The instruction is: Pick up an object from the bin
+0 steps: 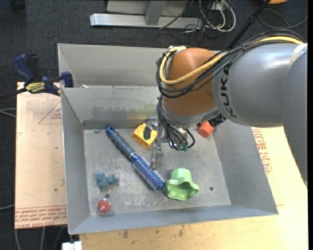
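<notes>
tool (157,156) down mid-bin, just right of the yellow wedge-shaped block (143,135), near the blue bristle-head brush (135,159). Grip state: can't tell.

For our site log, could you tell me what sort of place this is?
Probably a robotics lab: a KUKA arm over a grey metal bin holding a blue brush, and cables on the floor.

Dark, speckled carpet floor (34,29) covers the far and left sides. At the far edge a flat silver metal rail (127,19) lies on it, met near its middle by a grey post (164,6). Just to the right, a tangle of black and white cables (217,17) crosses the carpet. A thin black cable (6,113) runs in at the left edge
</notes>
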`<action>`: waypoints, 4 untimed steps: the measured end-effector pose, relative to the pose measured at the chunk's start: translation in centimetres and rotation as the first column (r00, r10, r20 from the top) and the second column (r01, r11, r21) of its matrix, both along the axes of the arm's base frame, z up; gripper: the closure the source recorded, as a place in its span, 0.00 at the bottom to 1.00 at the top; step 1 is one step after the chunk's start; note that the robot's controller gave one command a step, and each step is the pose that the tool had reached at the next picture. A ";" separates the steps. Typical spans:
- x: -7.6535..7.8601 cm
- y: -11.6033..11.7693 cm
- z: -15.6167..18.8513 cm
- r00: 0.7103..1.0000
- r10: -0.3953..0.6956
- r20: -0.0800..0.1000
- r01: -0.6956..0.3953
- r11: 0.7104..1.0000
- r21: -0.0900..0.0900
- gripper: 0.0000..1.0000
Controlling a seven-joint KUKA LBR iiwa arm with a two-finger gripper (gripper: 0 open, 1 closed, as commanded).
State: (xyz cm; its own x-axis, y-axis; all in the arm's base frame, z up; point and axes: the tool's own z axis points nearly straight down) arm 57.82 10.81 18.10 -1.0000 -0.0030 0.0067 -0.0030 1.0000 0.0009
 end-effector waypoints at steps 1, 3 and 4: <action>-2.2 -2.4 -11.3 0.930 -0.366 0.003 0.366 0.930 -0.001 0.00; -6.3 1.4 -8.2 0.809 -0.588 0.005 0.588 0.809 0.000 0.00; -7.1 -0.1 -11.2 0.700 -0.715 0.004 0.715 0.699 -0.002 0.00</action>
